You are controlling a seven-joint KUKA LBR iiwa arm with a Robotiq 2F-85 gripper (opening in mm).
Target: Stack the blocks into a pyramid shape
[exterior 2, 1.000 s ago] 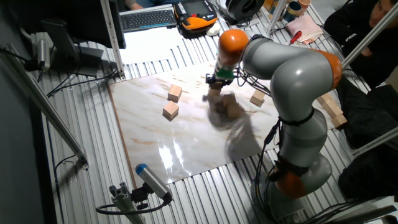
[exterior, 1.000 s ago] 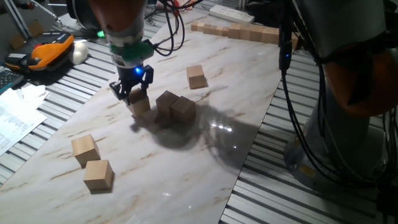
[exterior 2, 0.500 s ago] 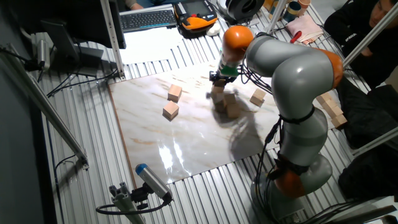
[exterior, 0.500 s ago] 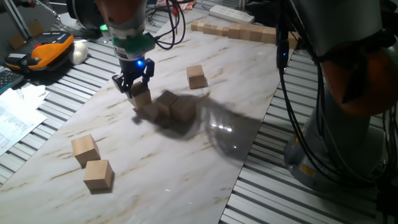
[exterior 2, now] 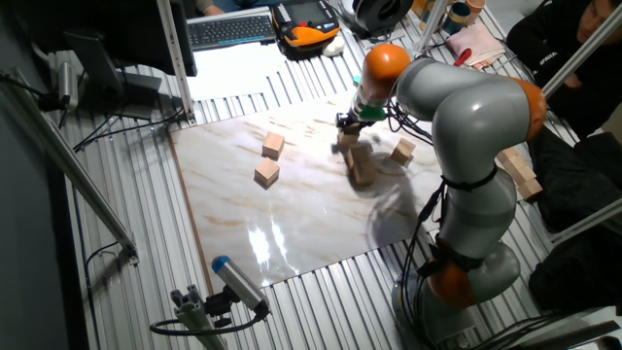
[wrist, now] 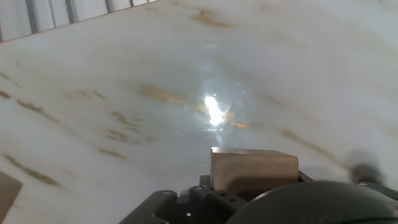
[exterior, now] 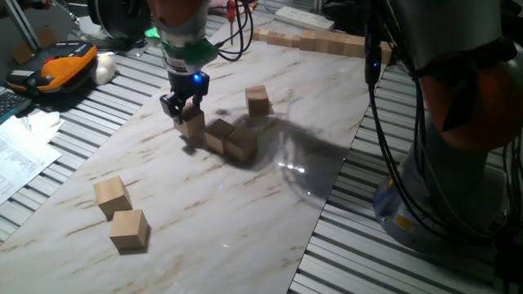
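Gripper (exterior: 183, 107) closed on one block (exterior: 193, 125), holding it by the upper part; block sits at or just above the marble board (exterior: 270, 204), contact not clear. Hand view shows the same block (wrist: 250, 169) between the fingers, glare spot on the board beyond it. Two blocks (exterior: 233, 140) sit touching each other just at 3 o'clock of the held one, forming a short row. Another single block (exterior: 258, 100) lies near at 1 o'clock of that row. Two more blocks (exterior: 120, 213) sit close together, well apart at 7 o'clock. Long row of joined cubes (exterior: 310, 41) lies at the board's far edge, 2 o'clock.
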